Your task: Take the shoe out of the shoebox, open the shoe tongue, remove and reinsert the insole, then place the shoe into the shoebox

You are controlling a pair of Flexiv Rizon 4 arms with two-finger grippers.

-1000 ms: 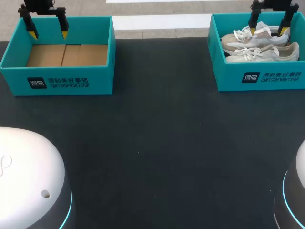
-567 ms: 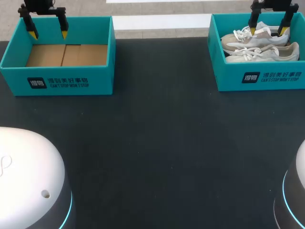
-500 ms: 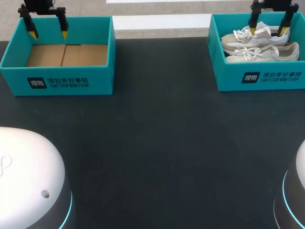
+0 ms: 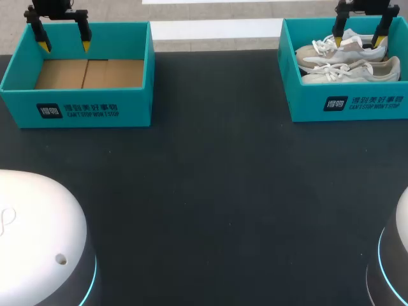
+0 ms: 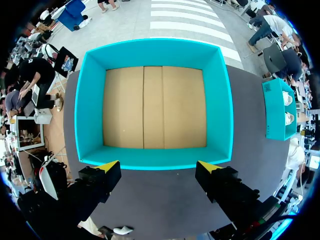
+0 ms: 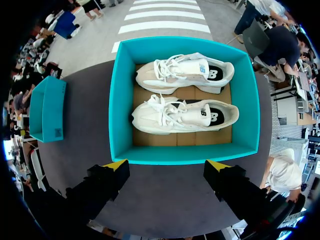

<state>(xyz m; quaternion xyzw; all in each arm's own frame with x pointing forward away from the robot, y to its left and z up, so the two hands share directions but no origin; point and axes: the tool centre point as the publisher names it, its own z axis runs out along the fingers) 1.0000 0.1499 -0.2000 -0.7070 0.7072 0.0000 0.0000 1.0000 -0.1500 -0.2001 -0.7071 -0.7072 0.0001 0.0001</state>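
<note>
Above the shoebox (image 6: 120,110), my right claw (image 6: 167,164) hangs open, gripping nothing. I'd drop onto the nearer shoe (image 6: 185,114) lying inside and pinch its collar, keeping both fingers clear of the box walls.

A black table (image 4: 217,178) with a matte, even top runs from the near edge to the far one, and from left to right. At its far left stands an open-topped teal box (image 4: 95,111), upright and square to the table's far edge, with black print on its near wall. Its floor is plain brown cardboard (image 4: 89,73), crossed by straight seams where the flaps meet.
</note>
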